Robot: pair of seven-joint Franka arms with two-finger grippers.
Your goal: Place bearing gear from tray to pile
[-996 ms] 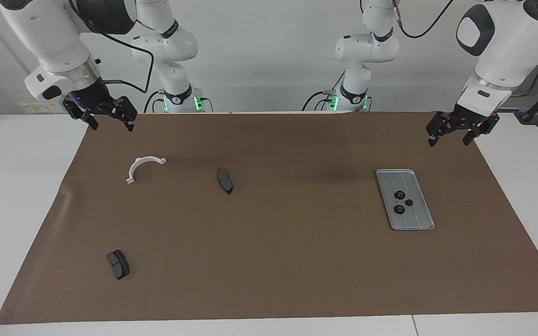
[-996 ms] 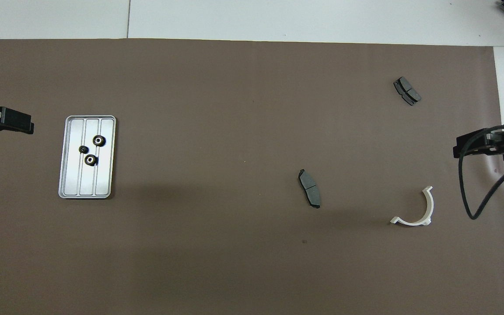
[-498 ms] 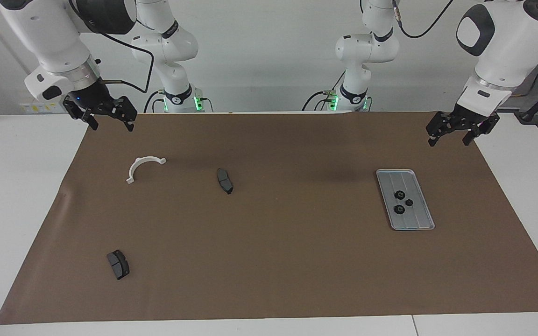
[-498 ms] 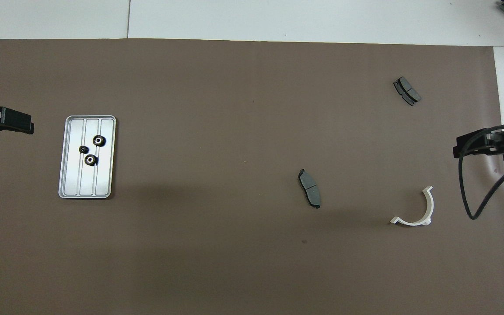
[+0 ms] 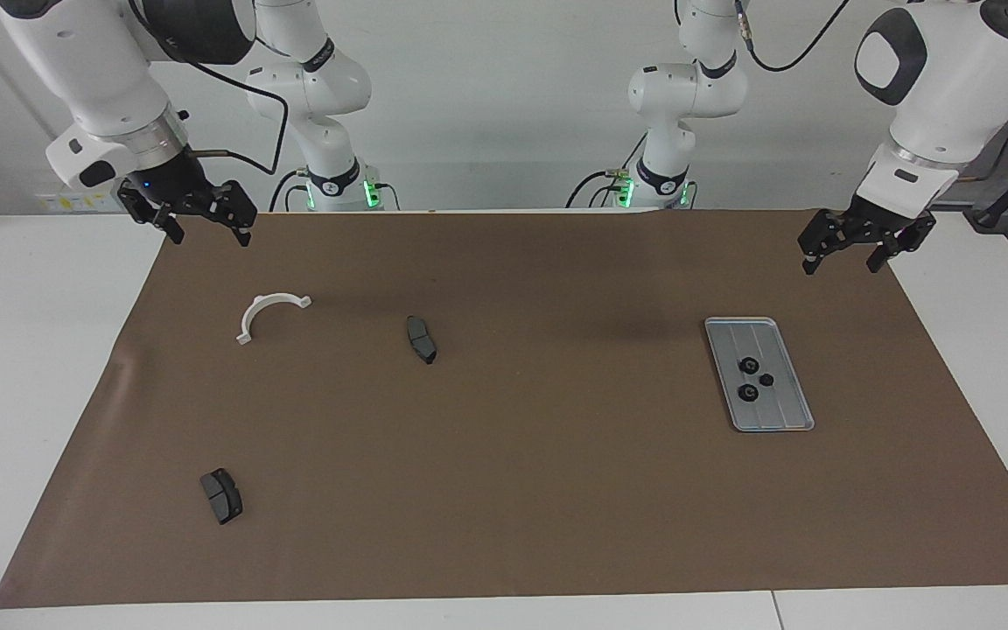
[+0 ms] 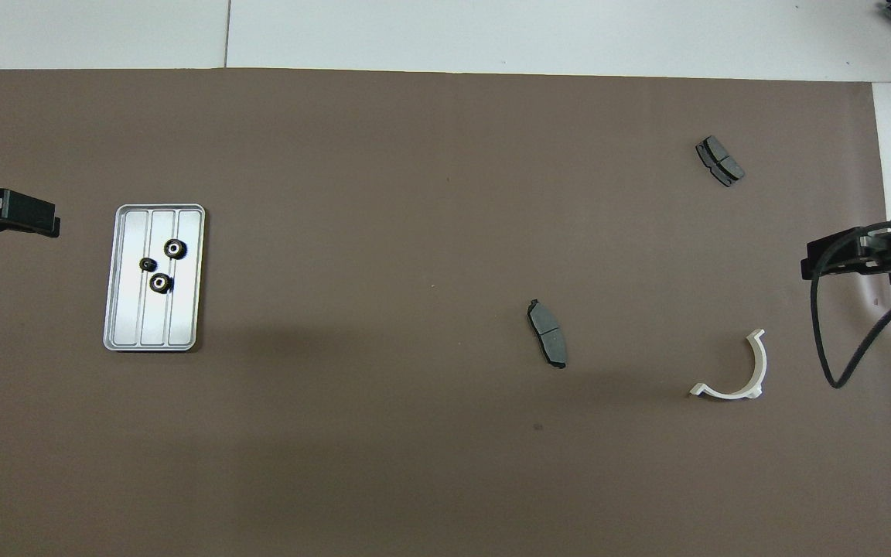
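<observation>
Three gears (image 5: 752,378) in tray (image 5: 791,419) at left arm's end of worktop; nothing changed over past second. Left tool (image 5: 845,251), right tool (image 5: 203,224) raised, released, empty, waiting. Pile (image 5: 269,315) unfed; task not begun.

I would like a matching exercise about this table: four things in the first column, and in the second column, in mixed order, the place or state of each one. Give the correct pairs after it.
Column one:
1. tray
2. white half-ring bracket
3. bearing gears
4. left gripper

Column two:
A. lying on the tray
B. open, holding nothing, up over the mat's edge
C. on the mat toward the right arm's end
D. on the mat toward the left arm's end

Pairs: 1-D, 2-C, 3-A, 4-B
</observation>
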